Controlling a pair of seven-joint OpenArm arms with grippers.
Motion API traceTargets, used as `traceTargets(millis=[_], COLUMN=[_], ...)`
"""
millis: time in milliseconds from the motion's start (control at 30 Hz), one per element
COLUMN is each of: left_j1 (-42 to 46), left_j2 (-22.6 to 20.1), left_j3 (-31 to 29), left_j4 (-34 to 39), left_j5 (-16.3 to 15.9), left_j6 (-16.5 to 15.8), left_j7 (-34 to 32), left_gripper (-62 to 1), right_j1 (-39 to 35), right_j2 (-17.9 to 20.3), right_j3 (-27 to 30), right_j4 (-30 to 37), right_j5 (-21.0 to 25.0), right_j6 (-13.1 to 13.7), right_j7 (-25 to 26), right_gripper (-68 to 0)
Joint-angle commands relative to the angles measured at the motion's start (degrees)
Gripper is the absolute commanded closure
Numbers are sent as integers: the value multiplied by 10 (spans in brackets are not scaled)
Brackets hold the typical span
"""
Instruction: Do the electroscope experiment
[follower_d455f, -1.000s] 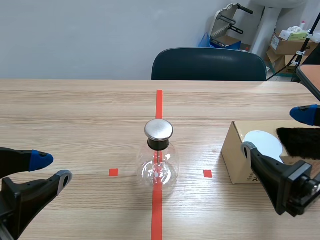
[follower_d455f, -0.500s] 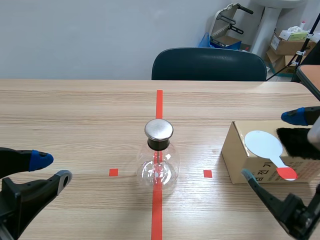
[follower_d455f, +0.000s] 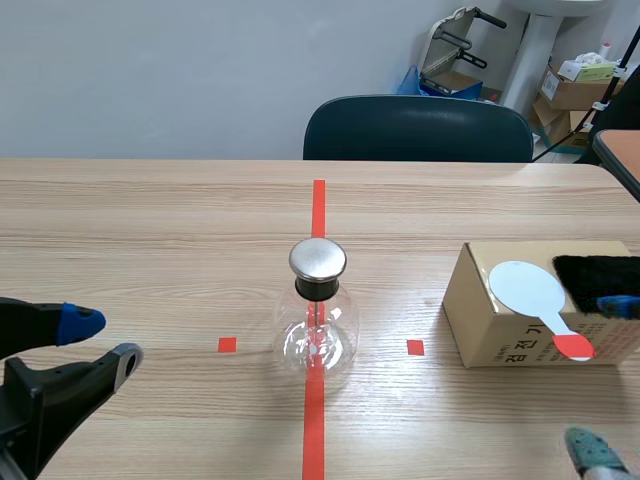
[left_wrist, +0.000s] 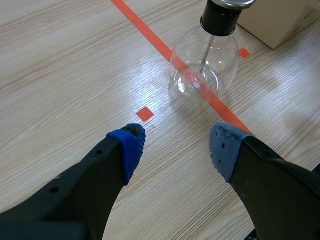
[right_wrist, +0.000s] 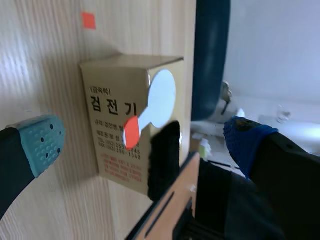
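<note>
The glass electroscope (follower_d455f: 317, 320) is being supported upright by the tabletop (follower_d455f: 150, 220), on its red centre line, ahead of the left end effector (left_wrist: 175, 142), which is being held partly open. The right end effector (right_wrist: 145, 140) (wide) is being held near the cardboard box (right_wrist: 107, 125) bearing a white paddle (right_wrist: 162, 100) and black fur (right_wrist: 162, 160).

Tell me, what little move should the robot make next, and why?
Probably lower the open right tool onto the red handle of the white round paddle lying on the brown cardboard box. That tool is empty, the paddle lies just ahead of it, and the clear glass flask with the metal cap stands untouched.
</note>
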Motion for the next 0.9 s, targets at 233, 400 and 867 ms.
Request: traceTargets(millis=[233, 400, 867], left_j1=[0, -16, -49], left_j2=[4, 3, -114], left_j3=[0, 5, 107], left_j4=[11, -10, -65], left_j5=[-3, -4, -12], left_j6=[1, 1, -15], left_j7=[-4, -6, -50], left_gripper=[-313, -313, -390], right_j1=[46, 101, 227], right_j2=[11, 26, 97], right_j3=[-20, -41, -100], right_j4=[-151, -239, -342], right_j5=[-23, -23, 64], right_j6=[-229, -280, -293], right_j7=[-3, 0, 69], right_gripper=[-679, -679, -679])
